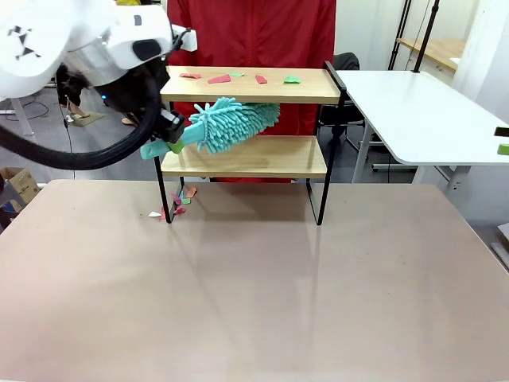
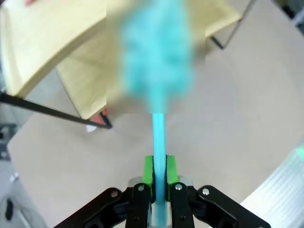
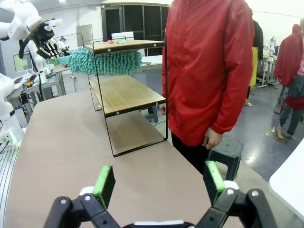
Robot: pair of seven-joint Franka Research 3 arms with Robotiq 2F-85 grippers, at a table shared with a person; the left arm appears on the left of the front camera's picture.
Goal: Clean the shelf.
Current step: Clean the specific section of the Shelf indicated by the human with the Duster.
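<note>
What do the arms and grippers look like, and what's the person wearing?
Left arm: white rounded shell with a black-and-white marker and a thick black cable looping beneath it. Left gripper and right gripper: black linkage fingers with silver screws and green pads. The person wears a red long-sleeved jacket.

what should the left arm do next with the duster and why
Probably draw the duster back out from between the boards of the shelf and raise it to the top board. The left gripper is shut on its handle. The head hangs over the lower board, which looks bare, while red and green scraps lie on top.
</note>
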